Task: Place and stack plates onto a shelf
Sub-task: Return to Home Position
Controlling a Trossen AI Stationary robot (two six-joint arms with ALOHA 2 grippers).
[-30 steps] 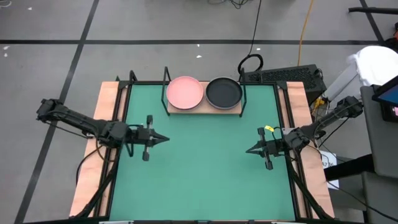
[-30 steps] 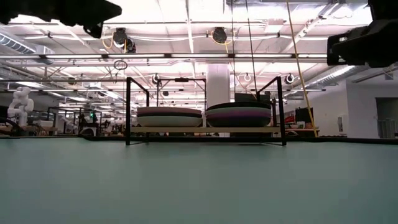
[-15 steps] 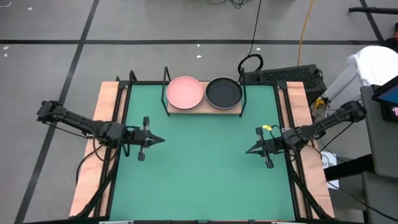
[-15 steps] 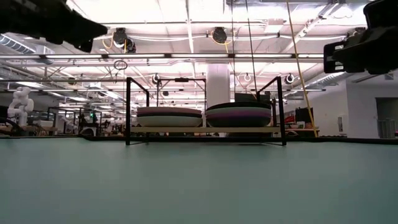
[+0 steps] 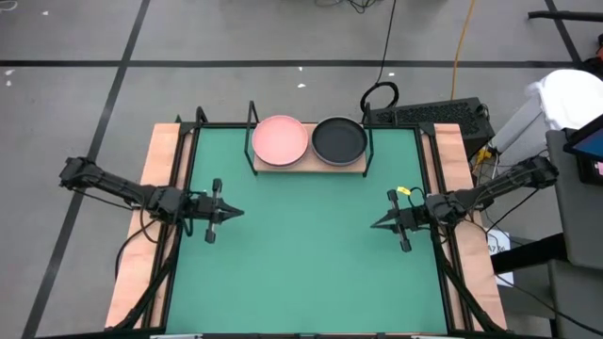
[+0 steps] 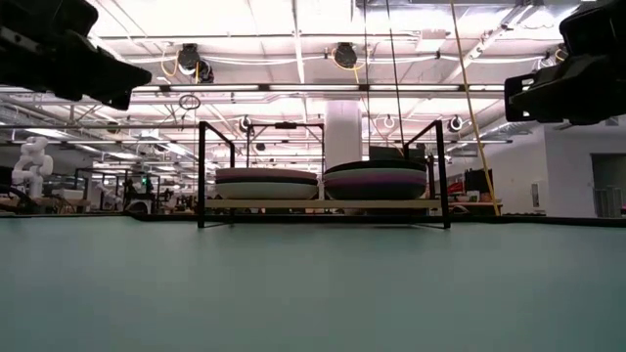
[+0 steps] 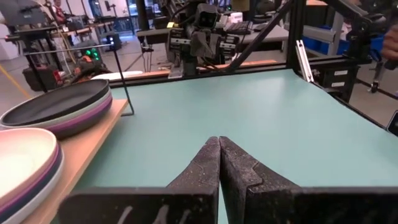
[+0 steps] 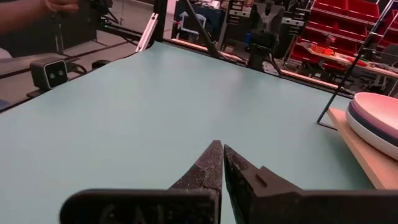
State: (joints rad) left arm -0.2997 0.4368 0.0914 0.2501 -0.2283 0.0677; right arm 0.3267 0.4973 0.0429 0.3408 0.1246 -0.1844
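Note:
The shelf [image 5: 309, 168] stands at the table's far edge, in the middle, and two stacks of plates rest on its wooden board. The left stack has a salmon pink plate [image 5: 280, 138] on top. A black plate [image 5: 339, 139] tops the right stack. The low view shows both stacks [image 6: 266, 183] [image 6: 376, 182] side on, several plates high. My left gripper [image 5: 236, 213] hovers shut near the table's left edge, pointing level toward the right. My right gripper [image 5: 375, 225] hovers shut near the right edge, pointing left. Both are shut on nothing, as each wrist view shows [image 7: 219, 144] [image 8: 219, 149].
The green table top [image 5: 301, 264] lies bare between the two grippers and toward the near edge. Black frame rails and wooden side strips [image 5: 160, 151] run along both sides of the table. A small camera [image 8: 50, 71] sits at the near edge. A person's arm [image 8: 25, 12] shows beyond the table.
My left gripper has drawn back toward the table's left edge and sunk lower, still shut and level. The plates and the shelf have stayed put.

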